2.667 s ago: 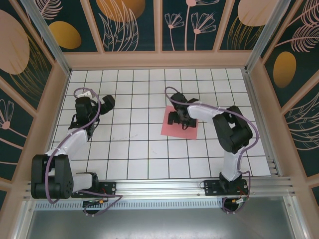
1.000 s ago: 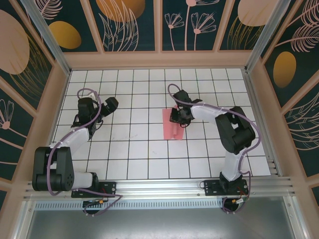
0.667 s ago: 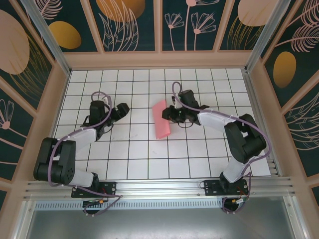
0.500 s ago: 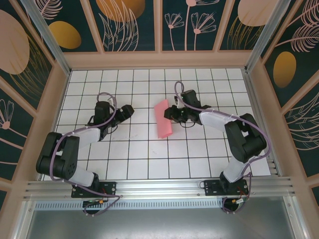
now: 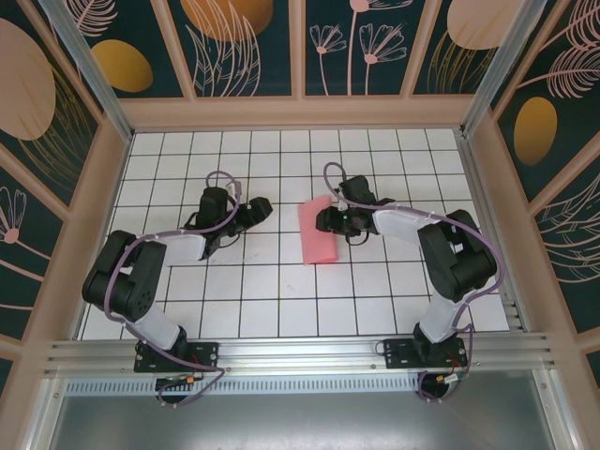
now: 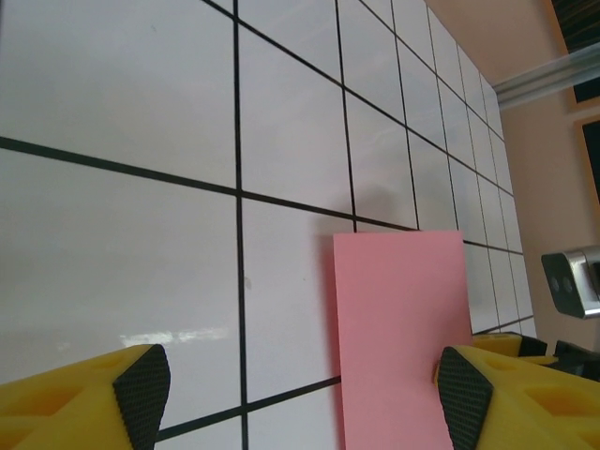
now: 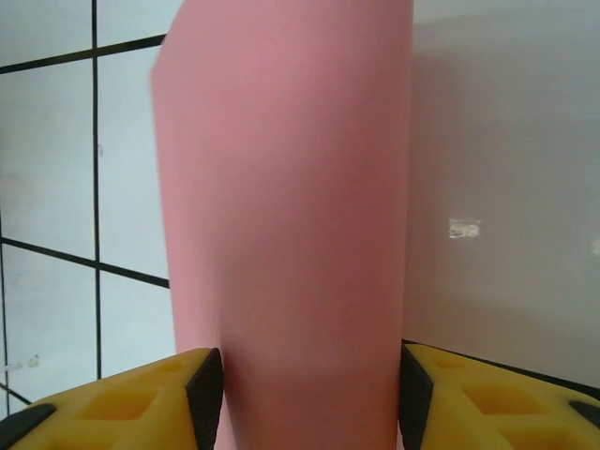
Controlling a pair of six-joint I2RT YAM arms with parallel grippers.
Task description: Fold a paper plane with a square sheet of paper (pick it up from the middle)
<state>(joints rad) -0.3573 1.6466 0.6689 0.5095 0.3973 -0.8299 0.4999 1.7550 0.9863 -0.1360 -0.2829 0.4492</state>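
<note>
The square sheet of paper [image 5: 317,234] is pink-red and bowed over into a narrow strip near the middle of the white grid table [image 5: 281,291]. My right gripper [image 5: 325,220] stands at its right edge. In the right wrist view the curved paper [image 7: 291,216] fills the gap of that gripper [image 7: 305,398], touching both pads with the jaws half apart. My left gripper [image 5: 260,210] is a tile to the paper's left, open. In the left wrist view the paper [image 6: 398,319] lies ahead, beyond the right fingertip [image 6: 464,398] of the gripper [image 6: 302,394].
Wooden walls with patterned panels [image 5: 300,47] ring the table. An aluminium rail [image 5: 300,352] runs along the near edge by the arm bases. White tiles lie around the paper on every side.
My left arm has swung right, up to the paper. The right gripper's jaws have narrowed, and the paper has bowed up between them.
</note>
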